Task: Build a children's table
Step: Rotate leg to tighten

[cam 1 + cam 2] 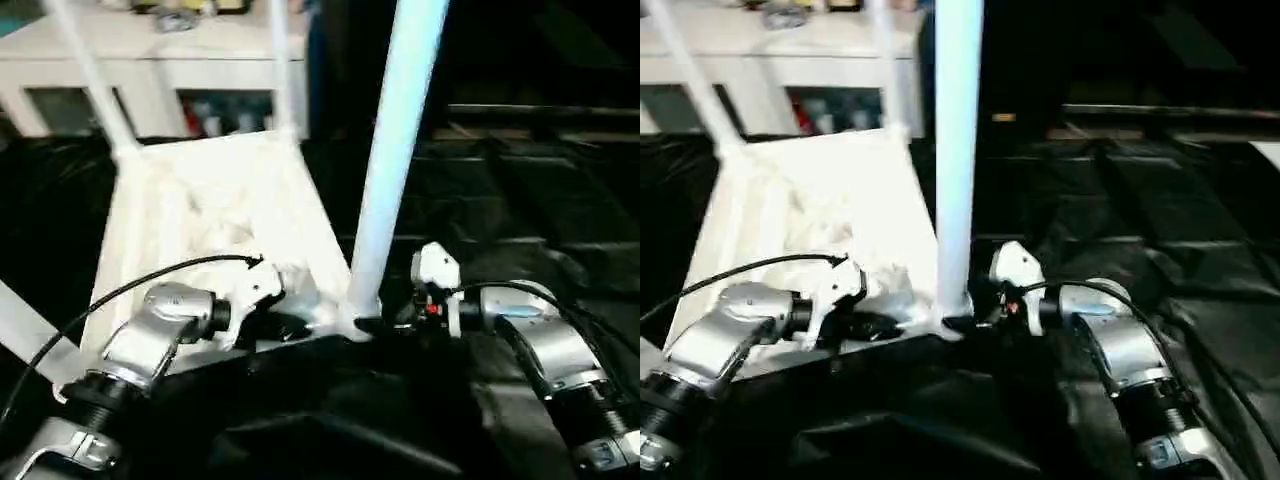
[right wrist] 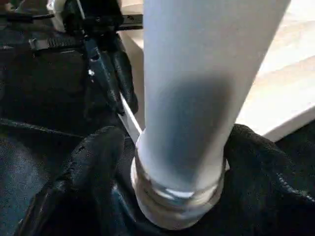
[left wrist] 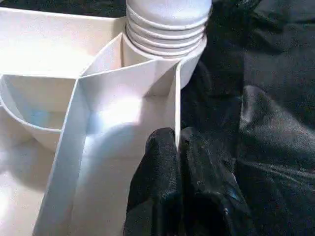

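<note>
On black cloth [image 1: 560, 200] lies the table top [image 1: 215, 215], upside down, so its ribs face up. Near its front corner a white leg [image 1: 395, 150] stands up tall, with its screw end sitting in the round corner socket [image 3: 162, 54]. Some screw rings can be seen above the socket in the left wrist view, so the leg is not all the way in. Right beside that corner is the right gripper [image 2: 172, 147], with its two black fingers [image 2: 88, 162] closed around the bottom of the leg, one on each side. On the other side of the corner is the left gripper [image 3: 178, 167]. Its black fingers [image 3: 157, 182] are pinched shut on the thin side wall of the top, one finger inside the wall and one outside, a short way from the socket. Two more legs stand at the far corners, one at the far left [image 1: 90, 75] and one at the far right [image 1: 285, 65], both leaning a little. Another white leg [image 1: 25, 335] shows at the left edge, near the left arm. Behind the top, against the back, stands a white cabinet [image 1: 150, 70] with glass doors and small things on it that I cannot make out
</note>
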